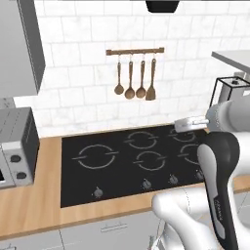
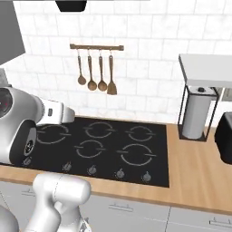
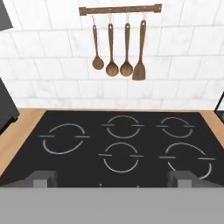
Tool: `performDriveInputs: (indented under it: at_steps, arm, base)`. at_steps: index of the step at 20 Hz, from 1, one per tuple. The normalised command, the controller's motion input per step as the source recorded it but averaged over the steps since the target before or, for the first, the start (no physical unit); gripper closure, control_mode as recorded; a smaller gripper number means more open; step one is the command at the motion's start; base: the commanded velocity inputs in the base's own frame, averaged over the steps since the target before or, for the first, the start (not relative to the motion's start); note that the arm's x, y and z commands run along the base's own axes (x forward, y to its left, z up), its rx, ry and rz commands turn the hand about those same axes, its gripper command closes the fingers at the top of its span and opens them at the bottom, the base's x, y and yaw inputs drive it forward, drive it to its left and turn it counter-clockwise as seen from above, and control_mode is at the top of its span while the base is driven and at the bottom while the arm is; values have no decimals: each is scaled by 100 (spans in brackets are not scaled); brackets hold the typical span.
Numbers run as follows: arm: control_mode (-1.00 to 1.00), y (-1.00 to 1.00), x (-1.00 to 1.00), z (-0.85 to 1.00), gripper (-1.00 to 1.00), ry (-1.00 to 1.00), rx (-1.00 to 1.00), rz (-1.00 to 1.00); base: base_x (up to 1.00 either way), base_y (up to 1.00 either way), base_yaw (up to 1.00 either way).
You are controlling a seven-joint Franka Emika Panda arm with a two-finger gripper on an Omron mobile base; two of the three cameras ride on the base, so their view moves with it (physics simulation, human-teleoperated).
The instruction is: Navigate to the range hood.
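Observation:
The range hood (image 1: 162, 6) appears as a black tapering lower edge at the top of the left base view, above the cooktop and against the white tiled wall. In the right base view the range hood (image 2: 71, 5) sits at the upper left. My gripper (image 3: 113, 179) hovers over the front of the cooktop, facing the wall. It is open, its two dark fingertips (image 3: 43, 178) far apart with nothing between them. My arm's white hand (image 1: 190, 123) reaches in over the cooktop's right side.
A flat black cooktop (image 1: 132, 161) with ring burners lies in the wooden counter (image 1: 29, 205). A rail of wooden utensils (image 3: 120, 48) hangs on the wall. A grey wall cabinet (image 1: 17, 44) and a microwave (image 1: 17, 146) stand left. A paper towel holder (image 2: 197, 113) stands right.

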Motion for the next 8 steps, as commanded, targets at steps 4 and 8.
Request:
performDriveInputs:
  at_steps: [4,8]
  arm:
    - [100,0,0,0,-100,0,0,0]
    - [100,0,0,0,-100,0,0,0]
  base:
    - [100,29,0]
    - [100,2,13]
